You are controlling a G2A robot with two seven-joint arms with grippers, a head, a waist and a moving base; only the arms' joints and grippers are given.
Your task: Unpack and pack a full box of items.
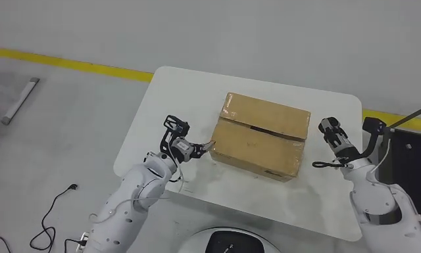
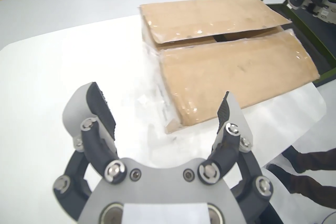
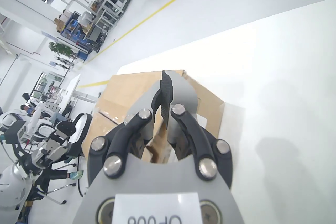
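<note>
**Top view.** A cardboard box (image 1: pixel 262 135) lies near the middle of the white bench (image 1: pixel 171 102). Its top flaps are folded down, with a dark slit between them. The left gripper (image 1: pixel 205 148) sits just beside the box's near left corner. The right gripper (image 1: pixel 327 123) is off the box's right end, apart from it.

**Left wrist view.** The left gripper (image 2: pixel 162 107) has its fingers (image 2: pixel 101 109) spread wide and released, holding nothing. The box (image 2: pixel 231 70) lies beyond them, its nearest corner between the fingertips. Glossy clear tape covers the flaps, and a narrow dark gap parts the far flap from the near one.

**Right wrist view.** The right gripper (image 3: pixel 165 83) has its fingers clenched pad to pad on nothing. The box (image 3: pixel 123 93) rests on the bench (image 3: pixel 275 64) past the fingertips.
</note>
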